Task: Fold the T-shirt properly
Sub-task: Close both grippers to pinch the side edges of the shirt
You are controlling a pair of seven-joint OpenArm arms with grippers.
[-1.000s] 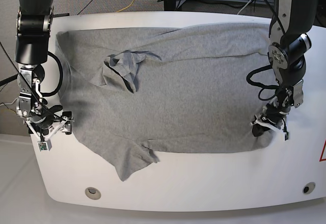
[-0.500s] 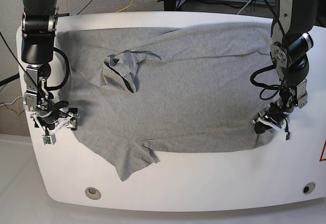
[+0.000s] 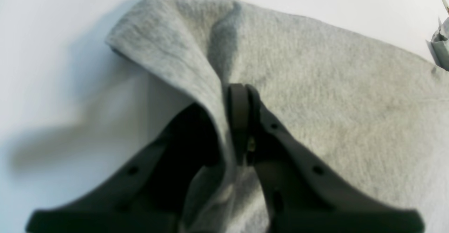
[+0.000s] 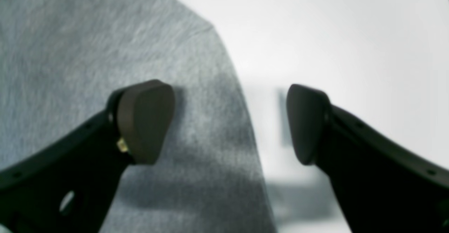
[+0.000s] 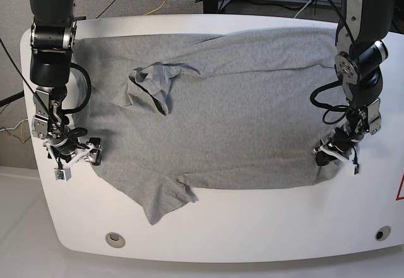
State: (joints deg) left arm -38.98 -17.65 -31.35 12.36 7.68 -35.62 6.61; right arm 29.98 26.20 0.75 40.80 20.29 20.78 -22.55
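**Left hand pinches the shirt's corner; right hand spread at the opposite edge**

The T-shirt (image 5: 214,107) lies spread across most of the white counter (image 5: 252,227), wrinkled, with one sleeve (image 5: 165,202) sticking out toward the near edge and a bunched fold (image 5: 151,82) of cloth lying on its far-left part.

At the right side of the base view, the left hand (image 5: 334,155) is low at the shirt's near-right corner. In the left wrist view its fingers (image 3: 242,120) are pressed together on a ridge of grey cloth, which rises in a peak between them and drapes down on both sides, so that the corner is lifted a little off the counter.

At the left side of the base view, the right hand (image 5: 76,155) sits at the shirt's left edge. The right wrist view shows it spread wide, one pad (image 4: 145,120) over the grey cloth and the other (image 4: 307,120) over bare white counter, with the shirt's edge running between them. Whether the pads touch the cloth or the counter cannot be told. It grips nothing.
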